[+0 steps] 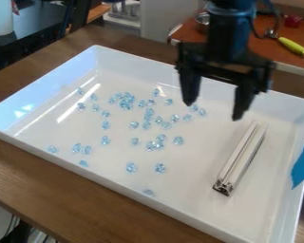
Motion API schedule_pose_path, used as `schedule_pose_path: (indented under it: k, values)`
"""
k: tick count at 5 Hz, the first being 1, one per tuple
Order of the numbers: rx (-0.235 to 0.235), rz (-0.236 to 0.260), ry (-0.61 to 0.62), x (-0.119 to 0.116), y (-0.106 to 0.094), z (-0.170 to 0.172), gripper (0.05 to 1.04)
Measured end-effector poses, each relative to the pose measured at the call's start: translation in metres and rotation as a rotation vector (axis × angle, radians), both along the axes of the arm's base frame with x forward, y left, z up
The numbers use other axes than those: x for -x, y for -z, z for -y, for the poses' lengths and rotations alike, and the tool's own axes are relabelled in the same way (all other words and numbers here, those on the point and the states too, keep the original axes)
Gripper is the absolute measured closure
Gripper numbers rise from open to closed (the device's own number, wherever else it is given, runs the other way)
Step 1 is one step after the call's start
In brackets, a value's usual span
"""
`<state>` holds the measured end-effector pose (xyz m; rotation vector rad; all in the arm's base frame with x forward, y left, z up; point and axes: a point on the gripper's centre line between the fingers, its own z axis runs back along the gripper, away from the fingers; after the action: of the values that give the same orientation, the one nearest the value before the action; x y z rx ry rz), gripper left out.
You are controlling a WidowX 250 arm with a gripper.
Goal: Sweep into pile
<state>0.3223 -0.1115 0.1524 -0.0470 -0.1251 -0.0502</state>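
Black two-finger gripper (213,111) (spread, empty) hangs pre-sweep, probably needing to grip long white bar (238,162) before gathering pale-blue glassy beads (127,101).

The tray (110,168) is white, smooth and glossy, and looks like plastic. The small beads (131,167) are clear bluish and shiny, with glass-like look. The table (65,201) has brown wood grain. The end effector (212,111) looks black and matt.
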Motion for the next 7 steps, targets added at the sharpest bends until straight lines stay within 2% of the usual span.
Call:
schedule_pose_path:
  k: [2,3,4,5,7]
  values:
    - [-0.059,0.035,-0.021,-0.009,0.032,0.031,0.084]
    - [-0.089,0.023,-0.028,-0.011,0.048,0.036,0.083]
    - [-0.098,0.032,-0.042,-0.019,0.052,0.037,0.094]
    - [-0.111,0.036,-0.037,-0.025,0.061,0.038,0.163]
    - [-0.109,0.005,-0.047,-0.032,0.062,0.011,0.711]
